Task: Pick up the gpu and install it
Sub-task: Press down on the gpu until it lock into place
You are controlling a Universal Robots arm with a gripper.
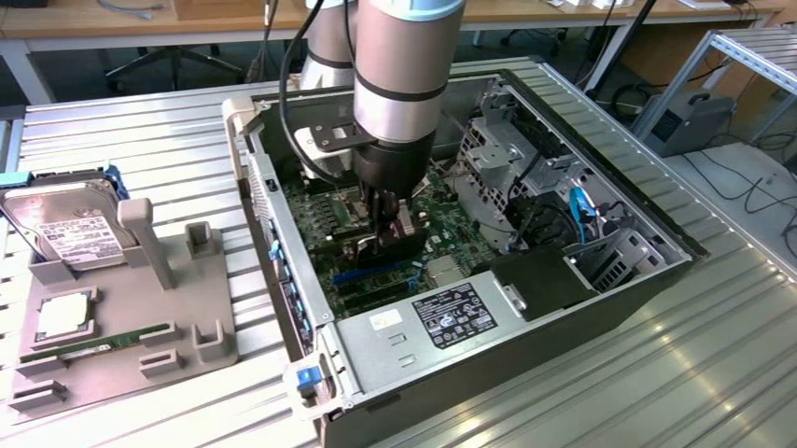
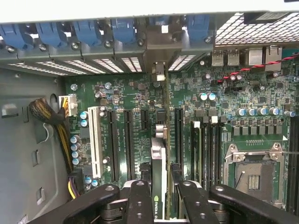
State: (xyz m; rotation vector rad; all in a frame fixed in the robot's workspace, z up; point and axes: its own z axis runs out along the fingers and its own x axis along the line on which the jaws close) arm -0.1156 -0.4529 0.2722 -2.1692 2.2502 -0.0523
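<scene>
GPU point(image 2: 158, 177) edge-on over motherboard point(image 2: 126, 93) | gripper point(image 2: 159, 193) clamps it | case point(image 1: 622, 308) on slatted metal table point(image 1: 697, 373)

1. The computer case point(image 1: 598, 308) lies open on the surface point(image 1: 697, 373), at the exterior view's right.
2. The motherboard point(image 2: 261, 116) sits inside the case.
3. The tool point(image 1: 388, 245) is inside the case, above the motherboard, closed on the gpu point(image 2: 158, 186), which stands on edge between slots.
4. The parts stand point(image 1: 125, 345) sits at the exterior view's left, apart from the case.
5. The hard drive point(image 1: 69, 233) leans in the stand; the memory stick point(image 1: 106, 343) lies on it.
</scene>
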